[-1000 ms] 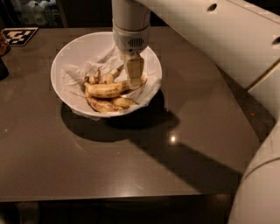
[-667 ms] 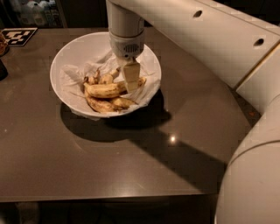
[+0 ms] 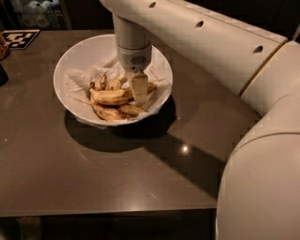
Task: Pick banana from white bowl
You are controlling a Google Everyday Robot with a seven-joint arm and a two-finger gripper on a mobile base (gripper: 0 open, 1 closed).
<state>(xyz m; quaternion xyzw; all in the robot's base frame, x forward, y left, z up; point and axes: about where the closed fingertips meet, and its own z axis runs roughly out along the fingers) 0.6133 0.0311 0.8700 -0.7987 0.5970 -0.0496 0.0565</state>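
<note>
The white bowl (image 3: pixel 65 61) stands on the dark table, lined with crumpled white paper. Several bananas lie in it. The banana (image 3: pixel 111 97), the longest and plumpest, pale yellow with brown speckles, lies across the middle. Shorter, browner bananas (image 3: pixel 112 113) lie in front of it and behind it. My gripper (image 3: pixel 139 90) hangs straight down from the white arm into the bowl. Its tip is at the right end of the banana and seems to touch it.
A black-and-white marker tag (image 3: pixel 18 38) lies at the table's far left corner. A dark object (image 3: pixel 2 75) sits at the left edge. Bottles (image 3: pixel 37 14) stand behind the table. The table's front edge (image 3: pixel 117 208) runs across the bottom. My arm (image 3: pixel 225 51) spans the right side.
My gripper has moved down and slightly left, deeper into the bowl, to the banana's right end. The bowl and the bananas have not moved.
</note>
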